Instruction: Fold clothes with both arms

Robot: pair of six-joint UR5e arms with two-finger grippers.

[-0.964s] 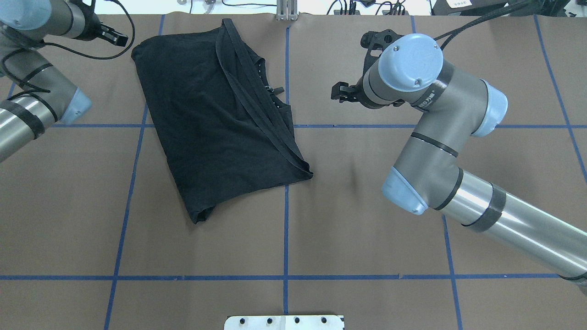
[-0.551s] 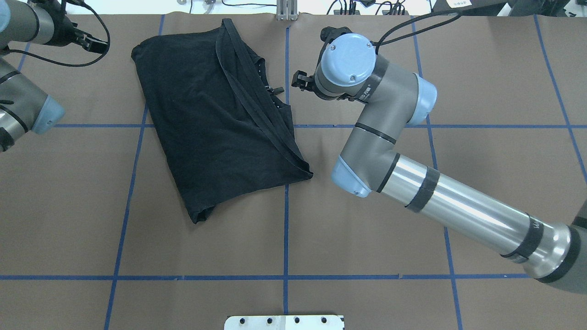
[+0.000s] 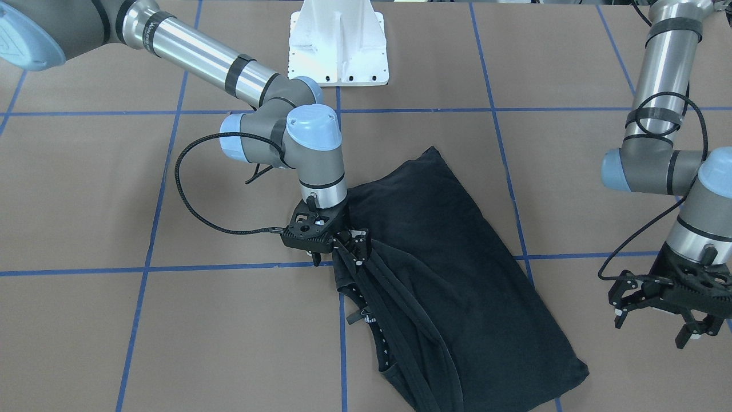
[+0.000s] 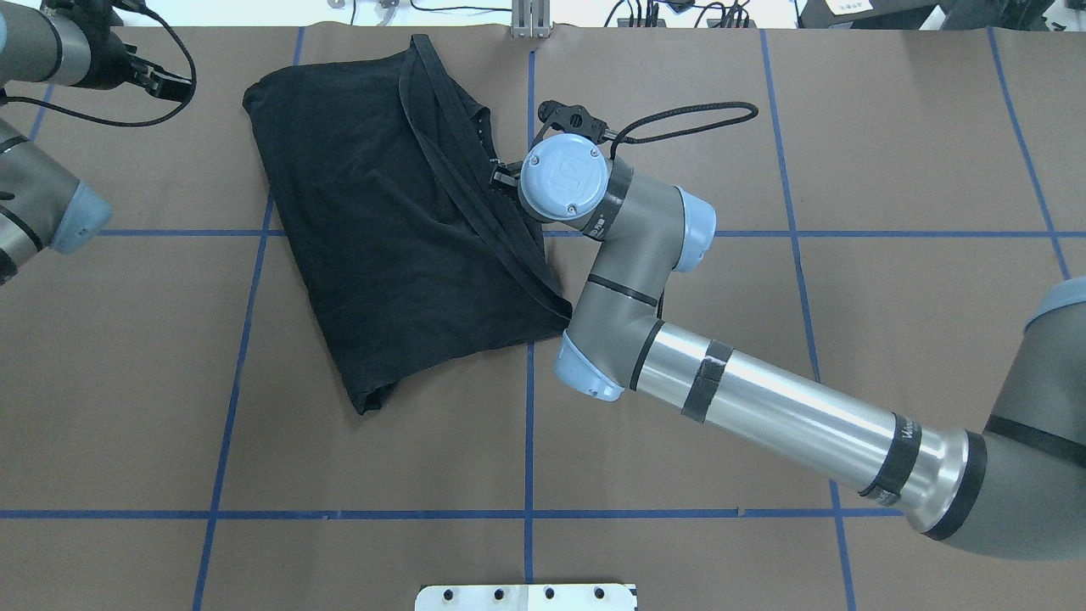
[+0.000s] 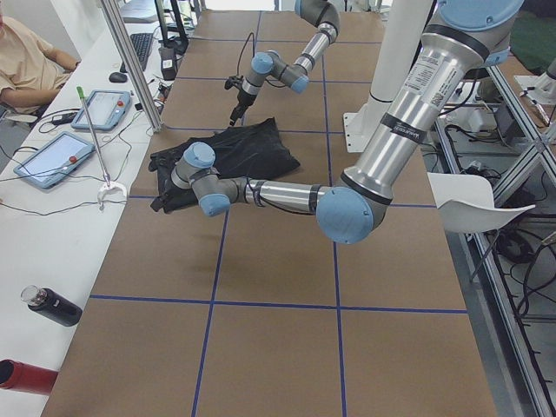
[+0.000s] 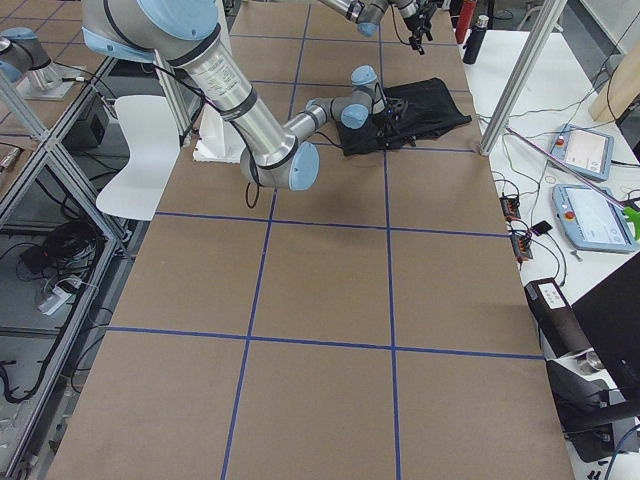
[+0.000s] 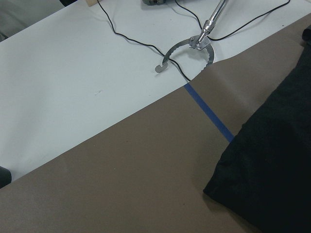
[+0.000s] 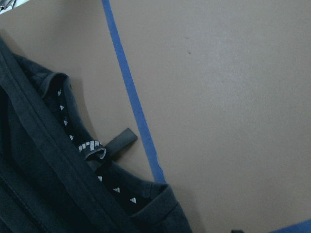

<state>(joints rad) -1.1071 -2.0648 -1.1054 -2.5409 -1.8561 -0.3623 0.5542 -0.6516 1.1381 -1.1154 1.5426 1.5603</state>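
Right gripper [image 3: 337, 256], fingers apart, is hovering at the black T-shirt's [image 3: 457, 274] collar by the table's [image 3: 171, 343] far edge; left gripper [image 3: 652, 332], fingers spread, is hanging near the far left corner

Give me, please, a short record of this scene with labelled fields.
Garment: black T-shirt, folded, lying flat on the table
Right gripper: looks open, low at the shirt's collar edge
Left gripper: open, above bare table, apart from the shirt
Held: nothing appears gripped
Task state: next fold not yet begun
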